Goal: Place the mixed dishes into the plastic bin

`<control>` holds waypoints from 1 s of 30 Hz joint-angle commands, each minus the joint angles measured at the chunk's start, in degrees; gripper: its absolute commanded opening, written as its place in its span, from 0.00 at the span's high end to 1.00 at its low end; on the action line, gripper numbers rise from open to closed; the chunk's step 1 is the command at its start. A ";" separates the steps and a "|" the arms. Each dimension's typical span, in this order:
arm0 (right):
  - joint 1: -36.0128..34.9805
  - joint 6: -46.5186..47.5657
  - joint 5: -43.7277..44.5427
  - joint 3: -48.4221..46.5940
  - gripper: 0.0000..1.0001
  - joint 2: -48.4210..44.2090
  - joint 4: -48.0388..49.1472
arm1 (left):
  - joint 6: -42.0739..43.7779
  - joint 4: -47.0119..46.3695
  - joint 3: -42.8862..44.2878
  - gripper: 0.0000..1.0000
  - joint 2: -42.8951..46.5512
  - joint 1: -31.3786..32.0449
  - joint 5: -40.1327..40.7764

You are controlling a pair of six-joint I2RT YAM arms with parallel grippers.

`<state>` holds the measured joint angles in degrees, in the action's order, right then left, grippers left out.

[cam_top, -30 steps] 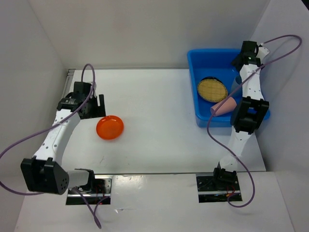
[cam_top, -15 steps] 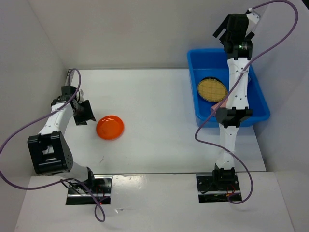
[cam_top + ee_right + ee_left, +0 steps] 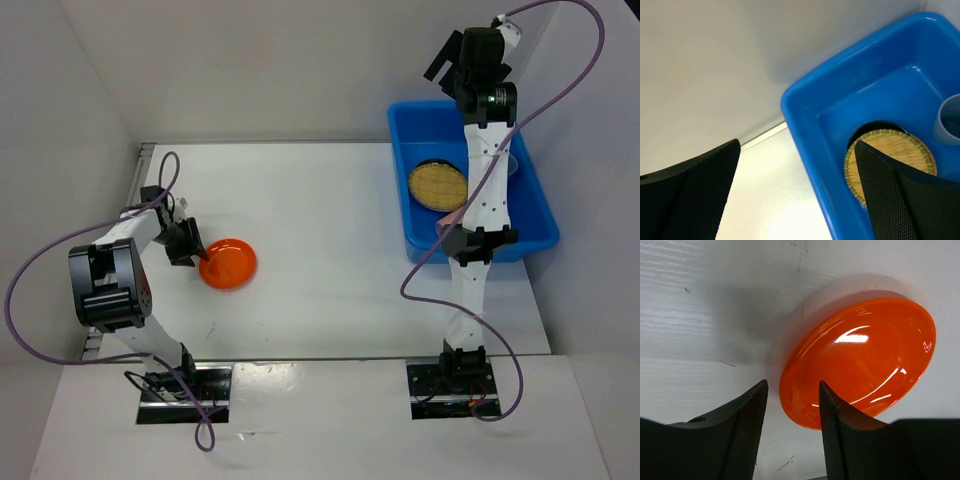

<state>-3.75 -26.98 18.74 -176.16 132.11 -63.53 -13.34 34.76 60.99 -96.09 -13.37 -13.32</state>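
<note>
One claw (image 3: 792, 385) now at orange plate (image 3: 860, 355)

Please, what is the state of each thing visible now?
left claw: open, fingers astride the orange plate rim.
orange plate: lying on the table, not lifted.
right claw: open, empty, above the blue bin.
tan woven plate: in the blue bin, on a black plate.
blue cup: in the blue bin.
</note>
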 commanded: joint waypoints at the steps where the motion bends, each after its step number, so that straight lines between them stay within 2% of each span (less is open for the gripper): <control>1: -2.48 1.49 -1.69 -2.26 0.00 -5.55 -0.37 | 2.18 -1.10 -0.52 0.47 -1.63 -0.87 -1.88; 9: -7.23 2.02 -0.73 -3.32 0.00 -8.01 -0.89 | 3.32 -1.62 0.09 0.47 -6.47 -1.49 -6.27; 12: -8.64 2.02 0.94 -3.32 0.00 -8.54 -1.42 | 4.37 -1.63 0.09 0.52 -7.87 -2.01 -8.12; 16: -9.96 0.70 -0.63 -3.32 0.00 -9.59 -2.48 | 5.43 -2.16 0.09 0.67 -9.11 -2.54 -11.37; 17: -9.96 0.09 -1.16 -3.32 0.00 -10.46 -3.17 | 5.43 -2.16 0.09 0.81 -9.63 -2.54 -11.90; 20: -11.19 -0.53 -1.69 -3.32 0.00 -13.54 -4.41 | 5.96 -2.16 0.61 1.00 -9.64 -2.54 -11.90; 26: -13.21 -2.54 1.47 -2.53 0.00 -21.18 -10.29 | 3.16 -3.21 0.62 1.00 -3.67 -2.54 -15.68; 30: -13.21 -3.07 0.16 6.16 0.00 -29.53 -10.91 | 1.22 -3.13 1.23 1.00 2.74 -0.97 -17.62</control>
<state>-16.82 -29.15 18.76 -172.33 108.62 -71.85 -10.96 32.77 61.23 -98.80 -15.31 -29.78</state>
